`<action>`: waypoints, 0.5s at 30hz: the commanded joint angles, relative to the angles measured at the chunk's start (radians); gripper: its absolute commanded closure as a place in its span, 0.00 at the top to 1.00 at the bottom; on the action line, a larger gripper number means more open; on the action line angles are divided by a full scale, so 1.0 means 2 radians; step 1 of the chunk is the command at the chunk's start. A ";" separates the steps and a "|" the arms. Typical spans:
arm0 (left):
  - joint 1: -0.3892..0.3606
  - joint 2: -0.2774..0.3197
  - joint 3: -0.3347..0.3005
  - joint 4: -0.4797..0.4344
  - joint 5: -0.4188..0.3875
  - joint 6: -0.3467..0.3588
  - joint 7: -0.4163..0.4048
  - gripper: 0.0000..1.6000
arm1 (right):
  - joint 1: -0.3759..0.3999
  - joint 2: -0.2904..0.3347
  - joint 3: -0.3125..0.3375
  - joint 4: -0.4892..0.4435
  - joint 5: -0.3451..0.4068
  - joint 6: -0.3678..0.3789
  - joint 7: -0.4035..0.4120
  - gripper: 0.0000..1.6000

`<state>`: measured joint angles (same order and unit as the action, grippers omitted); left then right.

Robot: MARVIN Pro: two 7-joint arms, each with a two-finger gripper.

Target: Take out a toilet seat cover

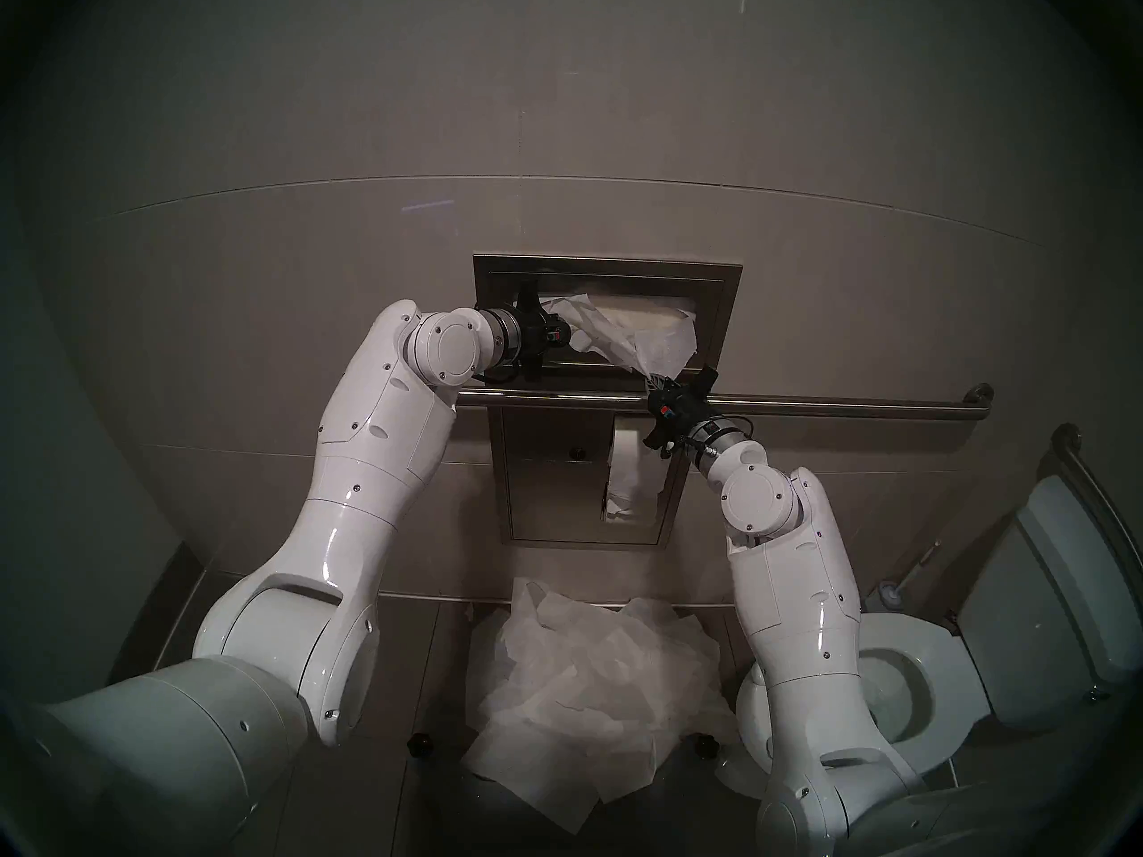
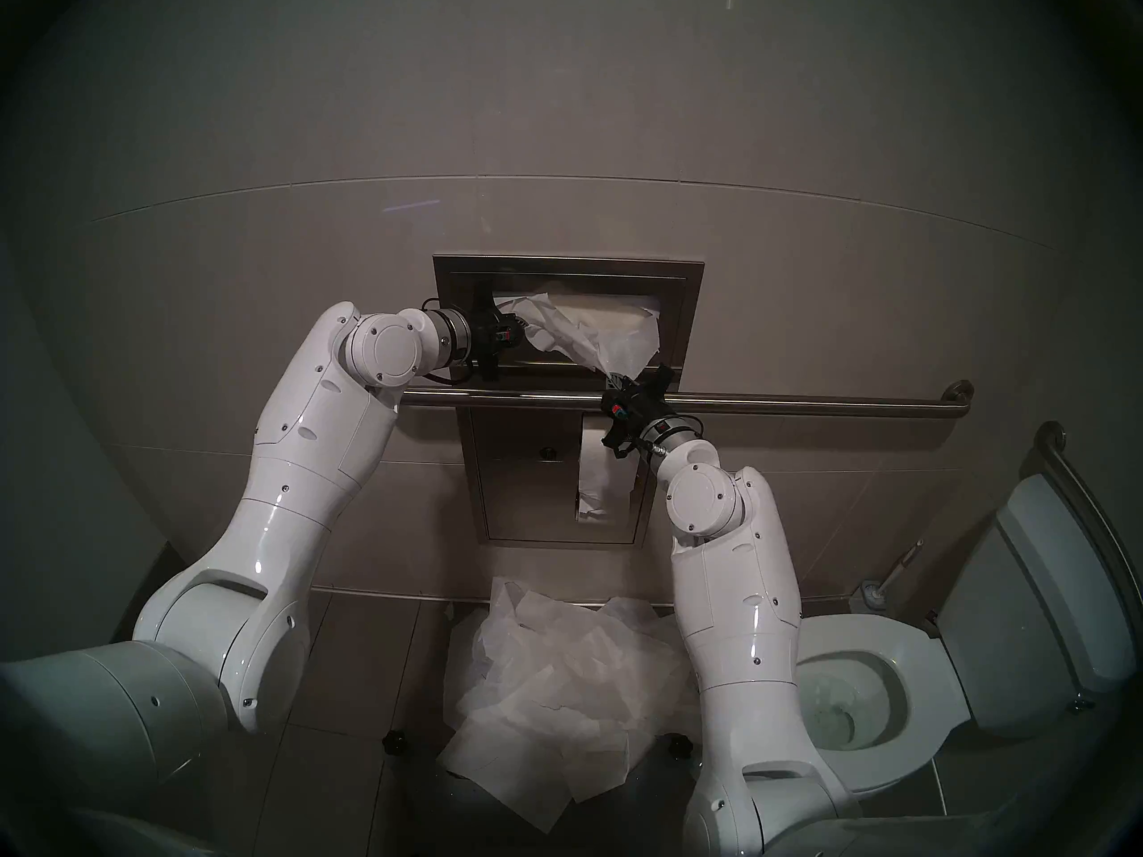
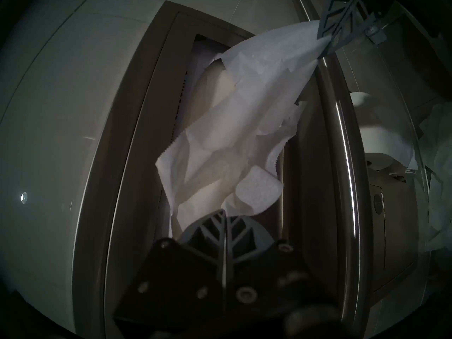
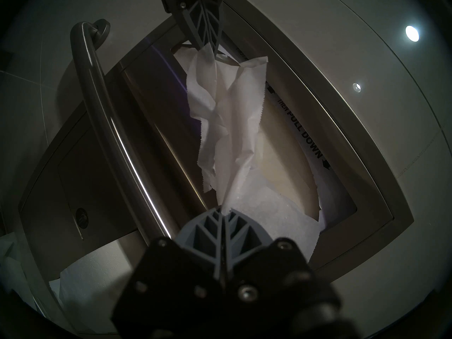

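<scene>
The toilet seat cover [image 1: 625,336] is a thin, wrinkled white tissue sheet, partly pulled out of the steel wall dispenser [image 1: 606,263]. My left gripper [image 1: 566,333] is shut on its left end, at the dispenser opening. My right gripper [image 1: 652,382] is shut on its lower right end, just above the grab bar [image 1: 835,401]. The sheet [image 3: 244,125] stretches between both grippers, and part of it is still inside the opening. In the left wrist view my left gripper [image 3: 225,212] pinches the paper. In the right wrist view my right gripper [image 4: 223,208] does the same.
A pile of loose tissue sheets [image 1: 594,682] lies on the floor below. A toilet paper roll [image 1: 625,478] hangs in the lower steel panel. The toilet [image 1: 915,682] stands at the right, with a toilet brush [image 1: 890,596] beside it. The grab bar crosses the wall between both panels.
</scene>
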<state>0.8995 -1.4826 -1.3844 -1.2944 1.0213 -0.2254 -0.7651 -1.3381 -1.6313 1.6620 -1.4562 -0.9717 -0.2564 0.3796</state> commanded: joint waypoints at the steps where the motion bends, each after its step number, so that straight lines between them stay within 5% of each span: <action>1: 0.002 -0.003 -0.006 -0.046 -0.005 0.008 -0.003 0.00 | 0.015 0.000 -0.001 -0.020 0.001 -0.003 -0.004 0.00; 15: 0.026 -0.012 -0.004 -0.097 -0.006 0.025 -0.024 0.00 | 0.015 -0.003 0.002 -0.020 -0.002 -0.005 -0.003 0.00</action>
<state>0.9597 -1.4937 -1.3908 -1.4160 1.0124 -0.1834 -0.8211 -1.3381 -1.6367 1.6669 -1.4565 -0.9769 -0.2606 0.3826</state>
